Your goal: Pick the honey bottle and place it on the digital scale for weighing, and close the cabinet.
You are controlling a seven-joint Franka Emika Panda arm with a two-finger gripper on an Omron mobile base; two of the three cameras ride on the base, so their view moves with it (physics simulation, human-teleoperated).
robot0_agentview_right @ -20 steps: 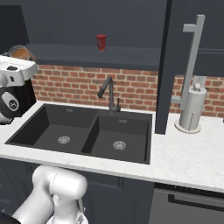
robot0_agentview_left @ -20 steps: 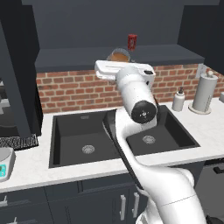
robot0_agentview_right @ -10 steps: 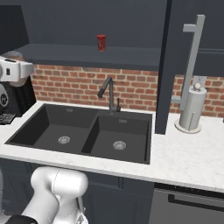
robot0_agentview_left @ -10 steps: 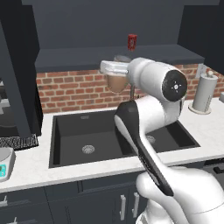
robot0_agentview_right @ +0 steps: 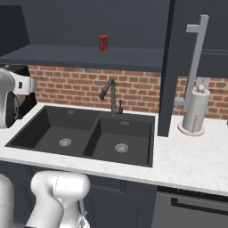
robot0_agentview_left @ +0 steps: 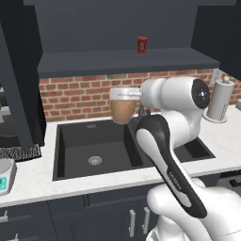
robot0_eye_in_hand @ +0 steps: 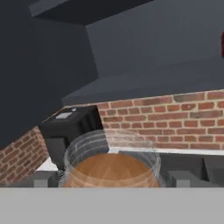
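The honey bottle [robot0_agentview_left: 123, 111], amber with a clear rim, hangs in the air over the back of the sink, below the shelf of the cabinet [robot0_agentview_left: 127, 62]. My gripper [robot0_agentview_left: 133, 95] is shut on it from the right, near the rim. In the hand view the honey bottle [robot0_eye_in_hand: 111, 168] sits between my two fingertips [robot0_eye_in_hand: 43, 179]. The digital scale [robot0_agentview_left: 4, 175] stands at the far left on the counter, well to the left of and below the jar. The cabinet door [robot0_agentview_right: 171, 67] with its long silver handle [robot0_agentview_right: 196, 58] stands open.
A red can [robot0_agentview_left: 141, 45] stands on the cabinet shelf. Below lies a black double sink [robot0_agentview_left: 94, 150] with a faucet [robot0_agentview_right: 111, 95]. A paper towel roll [robot0_agentview_left: 220, 100] stands on the right counter. A black coffee machine [robot0_eye_in_hand: 70, 127] sits at the left by the brick wall.
The arm has carried the honey bottle down from shelf height to below the shelf, over the sink. The gripper has stayed shut on it.
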